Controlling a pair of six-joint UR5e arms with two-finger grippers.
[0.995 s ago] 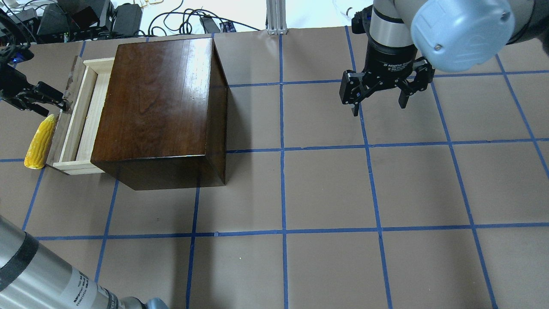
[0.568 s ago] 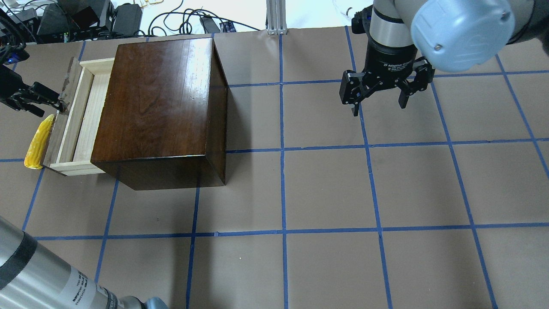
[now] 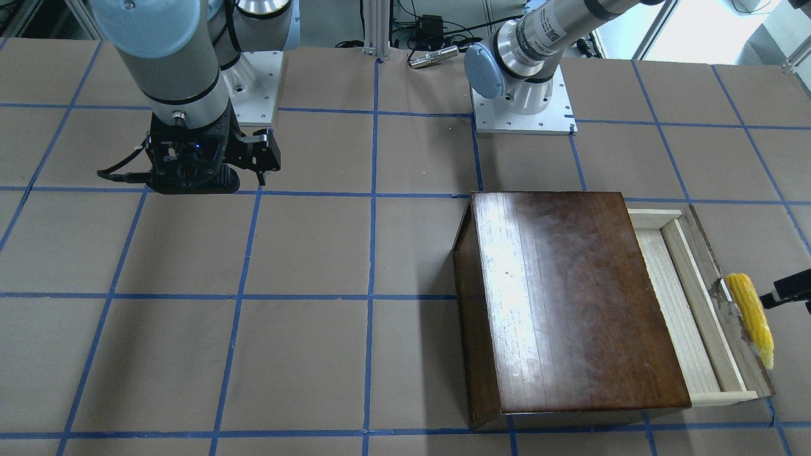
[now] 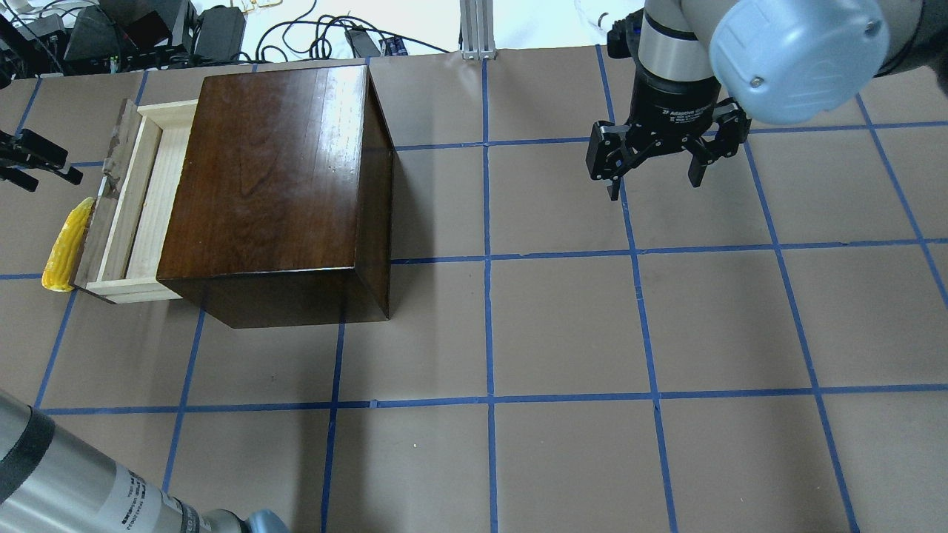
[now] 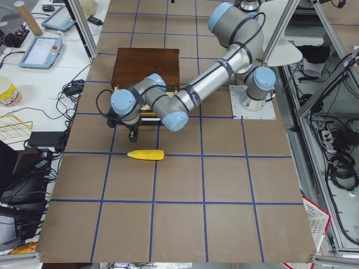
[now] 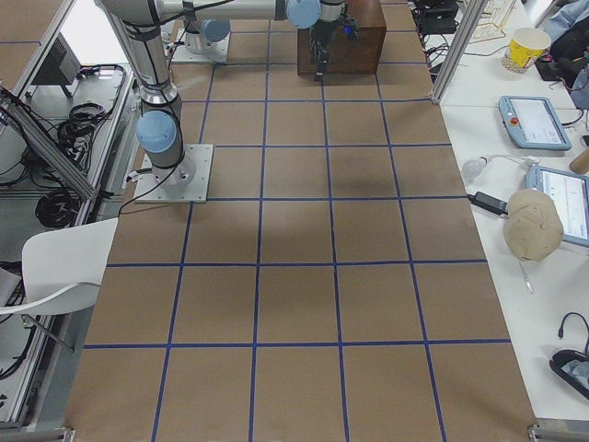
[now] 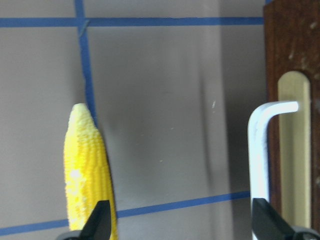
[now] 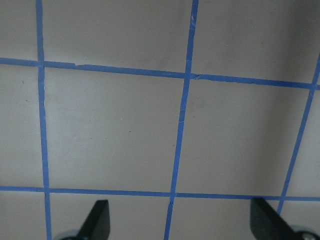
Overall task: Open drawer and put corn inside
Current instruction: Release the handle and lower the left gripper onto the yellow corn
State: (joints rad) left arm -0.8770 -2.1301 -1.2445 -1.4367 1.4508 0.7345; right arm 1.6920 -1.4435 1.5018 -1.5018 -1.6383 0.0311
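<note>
Opening looks done; drawer (image 4: 137, 211) sits part-out. Pick step: corn (image 4: 65, 248) lies on desk (image 4: 563, 326) just beside drawer front, left fingers (image 7: 101, 225) spread, empty, near its tip; right fingers (image 8: 100, 222) parted, idle. Next: straddle cob, close.

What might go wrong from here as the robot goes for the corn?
1. The corn lies close by the drawer front, which hides part of it from above; the open left gripper might strike the front or its handle coming down.
2. The drawer is only partly out of the box; the corn may catch on a rim unless laid lengthwise.
</note>
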